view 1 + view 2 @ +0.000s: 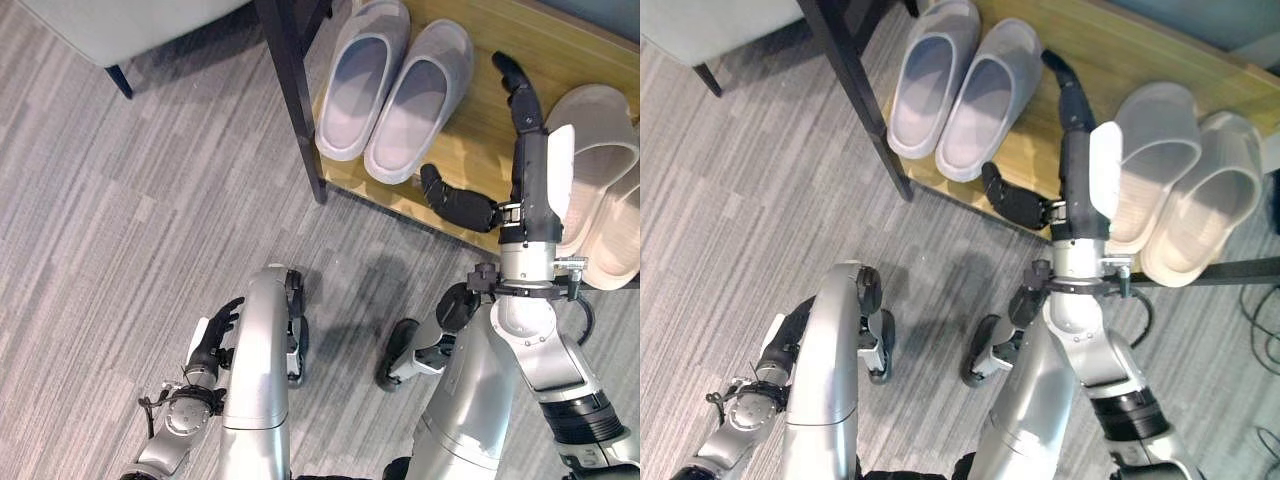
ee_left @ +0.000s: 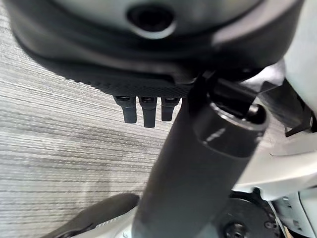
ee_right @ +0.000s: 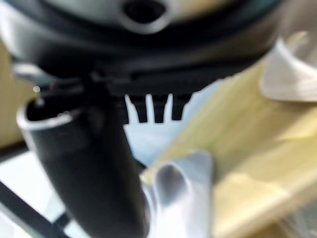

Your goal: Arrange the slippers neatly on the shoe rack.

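Observation:
A pair of grey slippers (image 1: 345,85) (image 1: 420,100) lies side by side on the wooden shelf (image 1: 470,150) of the shoe rack, toes pointing away from me. A pair of beige slippers (image 1: 1150,160) (image 1: 1205,200) lies on the same shelf to the right. My right hand (image 1: 527,150) reaches over the shelf between the two pairs. It is open, with straight fingers and the thumb spread towards the grey pair, and it holds nothing. Its white-covered side lies close against the nearer beige slipper. My left hand (image 1: 212,340) hangs low over the carpet, open and relaxed.
A black upright post (image 1: 295,90) marks the rack's left end, and a black rail (image 1: 1240,268) crosses in front of the beige pair. A grey seat (image 1: 110,25) on dark legs stands at the back left. Grey carpet (image 1: 120,230) spreads before the rack.

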You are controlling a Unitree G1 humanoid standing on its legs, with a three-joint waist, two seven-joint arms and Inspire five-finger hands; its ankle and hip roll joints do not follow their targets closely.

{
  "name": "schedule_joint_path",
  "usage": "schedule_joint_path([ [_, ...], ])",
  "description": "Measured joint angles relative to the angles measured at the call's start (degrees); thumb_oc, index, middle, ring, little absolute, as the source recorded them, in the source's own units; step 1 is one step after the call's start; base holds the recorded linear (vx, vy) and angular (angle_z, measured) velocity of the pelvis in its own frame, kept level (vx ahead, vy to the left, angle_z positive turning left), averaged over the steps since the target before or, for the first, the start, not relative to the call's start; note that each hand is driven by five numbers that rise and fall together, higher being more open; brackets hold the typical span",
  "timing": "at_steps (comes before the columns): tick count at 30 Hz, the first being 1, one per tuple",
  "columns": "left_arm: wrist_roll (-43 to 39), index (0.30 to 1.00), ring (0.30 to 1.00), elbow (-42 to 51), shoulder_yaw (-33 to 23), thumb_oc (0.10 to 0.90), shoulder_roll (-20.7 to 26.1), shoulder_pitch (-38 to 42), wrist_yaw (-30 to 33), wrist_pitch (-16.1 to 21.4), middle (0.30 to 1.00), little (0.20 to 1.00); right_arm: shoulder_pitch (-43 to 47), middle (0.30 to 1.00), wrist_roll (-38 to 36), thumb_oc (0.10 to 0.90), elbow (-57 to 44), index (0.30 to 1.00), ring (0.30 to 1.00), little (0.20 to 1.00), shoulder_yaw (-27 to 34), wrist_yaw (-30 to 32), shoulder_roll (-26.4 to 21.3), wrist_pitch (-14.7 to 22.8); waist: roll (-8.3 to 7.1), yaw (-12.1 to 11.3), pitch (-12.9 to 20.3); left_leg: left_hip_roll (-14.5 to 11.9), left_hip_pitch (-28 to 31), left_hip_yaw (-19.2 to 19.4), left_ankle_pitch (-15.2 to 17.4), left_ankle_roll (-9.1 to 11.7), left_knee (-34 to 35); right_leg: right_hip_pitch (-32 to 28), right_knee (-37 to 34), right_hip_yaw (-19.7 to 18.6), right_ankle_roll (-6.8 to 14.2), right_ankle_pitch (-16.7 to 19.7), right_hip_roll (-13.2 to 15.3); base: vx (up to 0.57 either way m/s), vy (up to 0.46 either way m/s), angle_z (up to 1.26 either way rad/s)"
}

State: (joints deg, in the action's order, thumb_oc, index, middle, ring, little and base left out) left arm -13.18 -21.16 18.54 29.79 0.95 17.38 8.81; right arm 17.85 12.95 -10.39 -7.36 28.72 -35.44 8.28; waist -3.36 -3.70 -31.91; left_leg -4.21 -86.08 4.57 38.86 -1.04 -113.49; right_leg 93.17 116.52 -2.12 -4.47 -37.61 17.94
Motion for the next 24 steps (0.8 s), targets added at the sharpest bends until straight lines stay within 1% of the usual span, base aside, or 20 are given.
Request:
schedule_joint_path([
  [1,0.04,0.9,0.9,-0.57,-0.87,0.8,-0.61,0.65,0.09,-0.28,0.9,0.9,0.72,0.9,0.2,0.8,0.53,0.9,0.9,0.9,0.09,-0.25,0.18,0.71,-0.01,0.15,-0.03,0.02,0.19,-0.2,-1.56,-0.13,2.92,-0.84,-3.46,1.35,-1.46,1.39,0.01,-0.22,0.207,-0.15],
  [2,0.37,0.9,0.9,-1.01,-1.58,0.8,-1.08,1.41,0.27,-0.56,0.9,0.9,1.98,0.9,0.06,0.8,1.38,0.9,0.9,0.9,0.23,-0.59,0.83,0.69,0.04,-0.15,0.02,0.01,-0.06,-0.94,-2.81,0.54,6.1,-1.37,-6.91,2.96,-1.34,2.3,-0.05,-0.14,0.153,-0.18],
  [3,1.19,0.9,0.9,-0.84,-1.71,0.8,-1.13,2.93,0.38,-0.52,0.9,0.9,1.92,0.9,0.27,0.8,0.61,0.9,0.9,0.9,1.08,-0.95,-0.17,1.14,0.06,-0.7,0.0,0.09,-0.02,-1.22,-4.76,0.37,10.38,-1.98,-11.25,4.28,-1.64,4.55,0.02,-0.08,0.127,-0.12],
  [4,1.27,0.9,0.9,-0.8,-1.95,0.8,-1.12,3.41,0.46,-0.57,0.9,0.9,2.25,0.9,0.48,0.8,0.64,0.9,0.9,0.9,1.3,-1.01,-0.35,1.34,0.19,-0.65,0.04,0.06,0.12,-1.29,-5.66,0.28,12.7,-2.52,-13.5,5.04,-1.68,5.21,0.12,-0.08,0.115,-0.01],
  [6,1.51,0.9,0.9,0.06,-3.0,0.8,-1.09,4.18,0.46,-0.51,0.9,0.9,2.46,0.9,0.65,0.8,0.49,0.9,0.9,0.9,1.39,-1.35,-1.41,1.35,0.58,-1.47,0.19,0.21,1.32,-1.78,-8.83,0.48,20.27,-5.17,-21.43,7.55,-1.62,7.83,-0.03,-0.1,0.096,0.04],
  [7,1.49,0.9,0.9,0.35,-3.29,0.8,-1.24,4.29,0.51,-0.45,0.9,0.9,2.41,0.9,0.95,0.8,0.53,0.9,0.9,0.9,1.6,-1.7,-1.58,1.37,0.97,-1.79,0.32,0.23,1.75,-2.06,-9.49,0.71,22.06,-6.03,-23.25,8.47,-1.7,8.26,0.04,-0.15,0.062,0.06],
  [8,1.38,0.9,0.9,1.29,-3.91,0.8,-1.25,4.61,0.47,-0.21,0.9,0.9,2.69,0.9,1.82,0.8,0.76,0.9,0.9,0.9,1.59,-2.52,-1.67,1.32,1.56,-2.04,0.43,0.32,3.02,-2.5,-11.02,0.68,26.05,-8.24,-27.42,10.04,-1.66,9.53,0.08,-0.13,0.031,0.09],
  [10,1.21,0.9,0.9,2.29,-4.22,0.8,-1.48,5.95,0.41,0.26,0.9,0.9,1.94,0.9,2.62,0.8,1.24,0.9,0.9,0.9,1.42,-3.67,-1.52,1.23,1.74,-2.14,0.36,1.03,6.15,-2.02,-13.1,0.3,31.32,-11.7,-32.51,11.1,-2.09,11.3,0.13,-0.11,0.014,0.1],
  [11,1.41,0.9,0.9,2.17,-4.28,0.8,-1.51,6.82,0.25,0.85,0.9,0.9,0.94,0.9,3.49,0.8,3.34,0.9,0.9,0.9,-0.84,-4.57,-0.95,1.27,1.98,-2.23,1.19,1.25,11.75,-1.96,-15.37,0.38,38.47,-17.53,-39.53,12.33,-1.38,13.37,-0.32,-0.12,-0.005,0.1],
  [12,1.39,0.9,0.9,2.65,-4.43,0.8,-1.46,6.88,-0.07,1.48,0.9,0.9,0.06,0.9,4.38,0.8,3.8,0.9,0.9,0.9,-1.24,-4.93,-0.79,1.27,2.2,-2.47,1.3,1.43,14.4,-1.82,-16.31,0.09,41.3,-20.32,-42.17,12.95,-1.53,14.18,-0.32,-0.15,-0.012,0.11],
  [13,1.35,0.9,0.9,3.84,-4.81,0.8,-1.53,6.95,-0.89,2.45,0.9,0.9,-1.78,0.9,5.75,0.8,4.64,0.9,0.9,0.9,-1.53,-5.45,-0.53,1.17,2.2,-2.38,1.31,2.14,19.23,-1.63,-17.95,0.17,46.6,-24.98,-47.12,13.35,-0.78,15.58,-0.58,-0.09,-0.015,0.06],
  [14,1.43,0.9,0.9,4.38,-3.9,0.8,-1.88,5.89,-1.53,4.15,0.9,0.9,-4.19,0.9,7.07,0.8,6.06,0.9,0.9,0.9,-2.82,-5.79,-0.39,1.19,2.16,-2.38,4.45,2.21,21.17,-1.55,-19.41,0.33,50.8,-27.16,-51.6,13.81,0.24,17.27,-1.27,-0.09,-0.005,0.02],
  [15,1.49,0.9,0.9,4.53,-3.1,0.8,-2.04,4.68,-2.09,5.26,0.9,0.9,-6.23,0.9,8.7,0.8,8.44,0.9,0.9,0.9,-4.36,-5.95,-0.25,1.54,2.35,-2.34,8.95,2.21,22.22,-1.56,-20.61,-0.11,54.38,-28.74,-55.53,14.97,0.34,18.29,-1.5,-0.03,-0.017,-0.02],
  [17,1.57,0.9,0.9,4.53,-1.21,0.8,-2.23,4.5,-4.04,6.23,0.9,0.9,-8.41,0.9,10.91,0.8,12.81,0.9,0.9,0.9,-6.55,-6.67,-0.07,0.86,2.49,-1.91,12.24,2.7,28.13,-1.63,-22.63,-0.13,61.08,-34.95,-62.39,15.97,2.17,20.8,-2.29,0.03,-0.011,0.01],
  [18,1.71,0.9,0.9,4.56,-1.04,0.8,-2.41,4.48,-4.61,6.41,0.9,0.9,-9.59,0.9,11.38,0.8,13.67,0.9,0.9,0.9,-6.95,-6.9,-0.01,0.84,2.5,-1.8,12.68,2.84,29.85,-1.63,-22.98,-0.21,62.63,-36.66,-64.08,16.09,2.29,21.32,-2.7,0.07,-0.022,-0.02],
  [19,2.17,0.9,0.9,4.49,-0.75,0.8,-2.61,4.54,-5.77,6.42,0.9,0.9,-10.64,0.9,11.8,0.8,15.77,0.9,0.9,0.9,-7.68,-7.48,0.13,0.82,2.35,-1.46,13.37,3.15,33.48,-1.53,-24.02,-0.2,66.51,-40.25,-67.89,16.65,2.87,22.61,-3.04,0.07,-0.019,-0.04],
  [21,2.24,0.9,0.9,4.09,-0.5,0.8,-2.78,4.25,-6.88,6.23,0.9,0.9,-11.43,0.9,12.1,0.8,19.51,0.9,0.9,0.9,-8.62,-8.34,0.22,0.54,2.37,-1.32,13.52,3.16,38.31,-1.53,-25.91,-0.37,71.85,-45.41,-73.46,17.64,3.46,24.62,-3.83,0.14,-0.068,0.0],
  [22,2.4,0.9,0.9,3.95,-0.52,0.8,-2.89,3.66,-7.44,6.21,0.9,0.9,-12.53,0.9,12.31,0.8,21.86,0.9,0.9,0.9,-8.99,-8.58,0.36,0.69,2.21,-1.36,13.82,3.44,41.4,-1.67,-26.85,-0.2,75.28,-48.4,-76.75,17.88,4.19,25.55,-4.4,0.2,-0.099,0.05],
  [23,2.59,0.9,0.9,2.68,-0.44,0.8,-3.15,3.5,-8.31,5.81,0.9,0.9,-12.35,0.9,13.1,0.8,26.5,0.9,0.9,0.9,-9.64,-9.03,1.47,0.47,2.21,-1.46,13.82,3.54,45.69,-1.79,-29.09,0.06,80.08,-52.83,-81.76,18.99,4.35,27.7,-5.04,0.06,-0.037,0.05],
  [24,2.68,0.9,0.9,1.97,-0.27,0.8,-3.15,3.24,-8.8,5.8,0.9,0.9,-12.8,0.9,13.1,0.8,28.67,0.9,0.9,0.9,-9.82,-9.66,2.24,-0.22,2.2,-1.56,13.86,3.54,48.77,-1.84,-30.3,0.12,83.23,-55.97,-84.97,19.22,4.5,28.98,-5.76,0.14,-0.055,-0.01],
])
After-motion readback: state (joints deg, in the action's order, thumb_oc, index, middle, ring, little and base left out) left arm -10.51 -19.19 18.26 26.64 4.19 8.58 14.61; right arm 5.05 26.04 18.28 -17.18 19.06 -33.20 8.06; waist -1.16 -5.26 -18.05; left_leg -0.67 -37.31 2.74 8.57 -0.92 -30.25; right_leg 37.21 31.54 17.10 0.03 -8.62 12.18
